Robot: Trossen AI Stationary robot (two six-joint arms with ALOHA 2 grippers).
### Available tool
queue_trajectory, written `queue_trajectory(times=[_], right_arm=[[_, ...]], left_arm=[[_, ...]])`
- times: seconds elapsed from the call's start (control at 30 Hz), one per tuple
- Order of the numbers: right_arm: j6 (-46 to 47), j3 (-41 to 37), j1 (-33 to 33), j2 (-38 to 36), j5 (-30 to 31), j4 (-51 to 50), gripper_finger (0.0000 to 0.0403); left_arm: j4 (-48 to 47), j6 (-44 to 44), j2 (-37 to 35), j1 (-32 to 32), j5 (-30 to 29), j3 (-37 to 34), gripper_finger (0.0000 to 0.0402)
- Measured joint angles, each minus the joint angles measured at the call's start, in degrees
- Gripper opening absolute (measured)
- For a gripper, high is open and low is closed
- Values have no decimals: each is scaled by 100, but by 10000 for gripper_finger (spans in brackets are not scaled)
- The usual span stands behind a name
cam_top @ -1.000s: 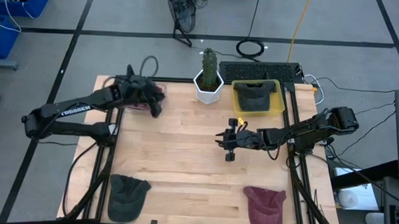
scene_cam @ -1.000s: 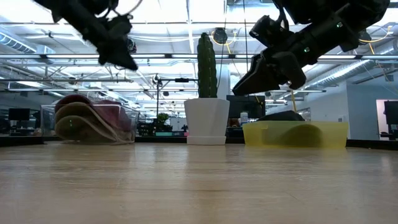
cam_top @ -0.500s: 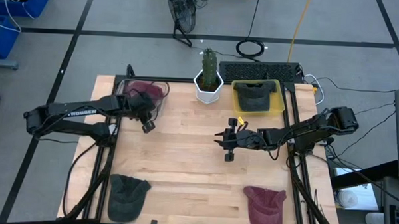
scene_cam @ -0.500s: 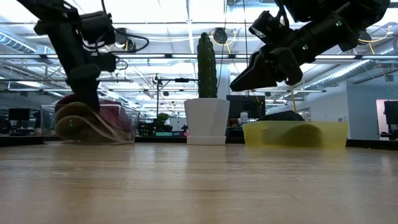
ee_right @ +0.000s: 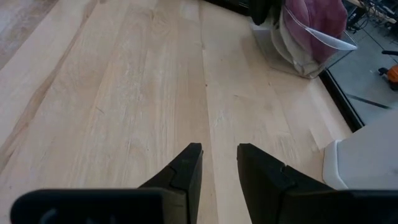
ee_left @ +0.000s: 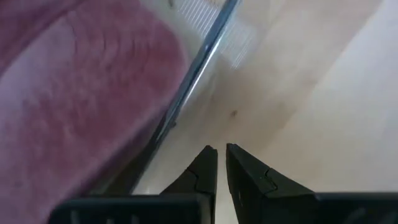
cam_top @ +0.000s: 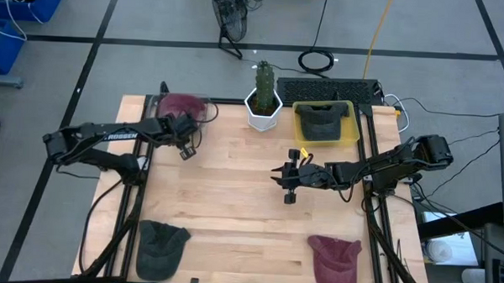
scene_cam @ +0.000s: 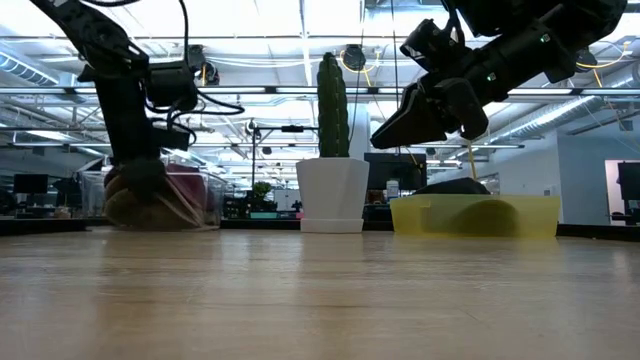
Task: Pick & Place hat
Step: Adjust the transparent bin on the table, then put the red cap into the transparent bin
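A: Where's the hat rn?

B: Maroon hat (cam_top: pixel 183 105) sits in a clear bin (cam_top: pixel 204 115) at the bench's far-left corner. Two more hats lie at the near edge: a dark one (cam_top: pixel 161 243) by the near-left corner, a maroon one (cam_top: pixel 335 259) by the near-right corner. Another dark hat (cam_top: pixel 322 117) is in the yellow tray (cam_top: pixel 351 132) at the far edge, next to the cactus pot (cam_top: pixel 262 111).

A: Left gripper?

B: Left gripper (cam_top: pixel 185 148) is just beside that clear bin, on its near side. Fingers nearly together w/ only a slit between, nothing in them. Wrist view shows the bin's rim and the hat off to the left, bare bench ahead.

A: Right one?

B: Right gripper (cam_top: pixel 288 184) hangs over mid-bench, right of centre, part open, empty.

A: So which arm for the next pick?

B: My guess: left arm's nearer the near-left dark hat, right arm nearer the near-right maroon one. Both lie well toward the near edge from their grippers. Long axes run roughly far-to-near, brims toward the near edge I think, but can't be sure.

A: Any writing?

B: "TROSSEN" on the left arm, only partly legible. Nothing else readable.
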Motion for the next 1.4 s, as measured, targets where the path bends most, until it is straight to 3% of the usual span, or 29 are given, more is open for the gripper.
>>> queue_trajectory(times=[0.33,0.6,0.83,1.1,1.4], right_arm=[[0,0,0,0,0,-4,89],[0,0,0,0,-1,-10,89],[17,0,0,0,-2,-7,89],[7,0,0,0,-2,-2,89],[0,0,0,0,-2,-2,89]], left_arm=[[4,113,35,321,-669,-2,42],[-239,-7,35,302,-138,-2,42],[-410,-285,33,189,-611,-2,42],[-259,-545,29,-105,-208,65,42],[-270,-1054,27,-869,281,773,42]])
